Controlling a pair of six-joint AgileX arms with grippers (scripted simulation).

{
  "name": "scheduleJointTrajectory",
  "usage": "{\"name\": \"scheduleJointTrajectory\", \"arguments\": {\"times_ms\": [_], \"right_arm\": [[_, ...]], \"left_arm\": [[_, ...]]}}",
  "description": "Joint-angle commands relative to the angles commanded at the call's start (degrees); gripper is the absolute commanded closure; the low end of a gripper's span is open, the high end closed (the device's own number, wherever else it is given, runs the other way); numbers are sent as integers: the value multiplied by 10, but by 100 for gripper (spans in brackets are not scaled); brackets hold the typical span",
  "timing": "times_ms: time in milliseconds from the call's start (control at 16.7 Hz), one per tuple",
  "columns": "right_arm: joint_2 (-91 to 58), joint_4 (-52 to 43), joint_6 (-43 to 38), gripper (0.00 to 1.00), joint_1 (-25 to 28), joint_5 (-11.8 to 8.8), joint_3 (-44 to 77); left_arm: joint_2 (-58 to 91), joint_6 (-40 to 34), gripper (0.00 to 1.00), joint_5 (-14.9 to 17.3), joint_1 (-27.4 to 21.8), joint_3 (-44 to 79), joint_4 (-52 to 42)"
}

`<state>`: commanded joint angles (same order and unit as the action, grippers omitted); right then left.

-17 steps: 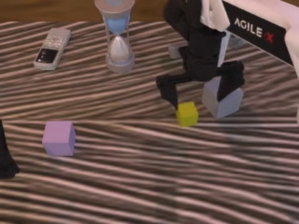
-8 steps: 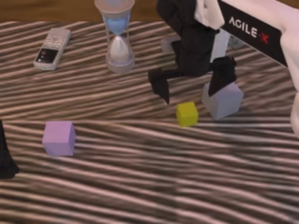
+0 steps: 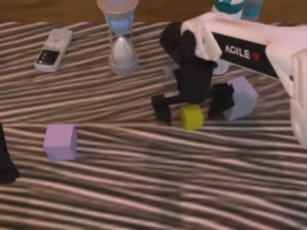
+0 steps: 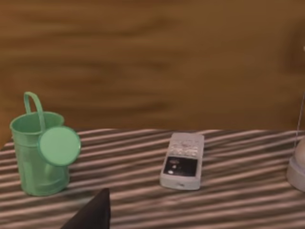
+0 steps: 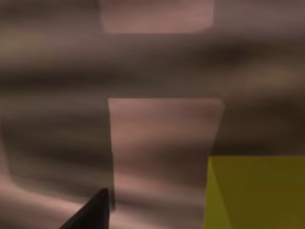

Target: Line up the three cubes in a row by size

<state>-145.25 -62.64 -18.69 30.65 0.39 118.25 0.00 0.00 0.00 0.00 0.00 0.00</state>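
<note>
While our right gripper [image 3: 192,106] is hanging low over the table [image 3: 153,191], its two black fingers are standing spread apart, one on each side of the small yellow cube [image 3: 192,117]. We are seeing one finger [image 3: 162,107] to the left of this cube and the other [image 3: 221,99] to its right, with the gripper body covering the cube's far edge. Whether either finger is touching the cube, we cannot tell.

In the right wrist view, the yellow cube [image 5: 255,193] is filling one corner and is running off the frame, and a dark fingertip [image 5: 93,212] is showing beside it with striped table surface between them.

On the white right forearm [image 3: 249,50] the lettering is reading "AGILE", followed by a red mark that we cannot make out clearly.

The largest pale greyish-lavender cube [image 3: 242,98] is sitting just right of the right-hand finger, partly hidden behind it. The medium lilac-purple cube [image 3: 60,141] is lying well apart, toward the table's left side.

Behind the gripper, an hourglass [image 3: 121,40] is standing upright, and a grey handset [image 3: 53,50] is lying flat to its left. A green watering can [image 4: 40,148] is showing only in the left wrist view.

Our left gripper [image 3: 5,160] is parked at the left edge, mostly cut off.
</note>
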Motion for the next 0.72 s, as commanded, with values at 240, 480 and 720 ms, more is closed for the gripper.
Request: {"name": "scheduleJointTrajectory", "arguments": {"times_ms": [240, 480, 720], "right_arm": [[-5, 17, -1, 0, 1, 0, -16], [-5, 17, -1, 23, 1, 0, -16], [-5, 17, -1, 53, 1, 0, -16]], "left_arm": [[0, 0, 0, 0, 0, 0, 0], [0, 0, 0, 0, 0, 0, 0], [0, 0, 0, 0, 0, 0, 0]]}}
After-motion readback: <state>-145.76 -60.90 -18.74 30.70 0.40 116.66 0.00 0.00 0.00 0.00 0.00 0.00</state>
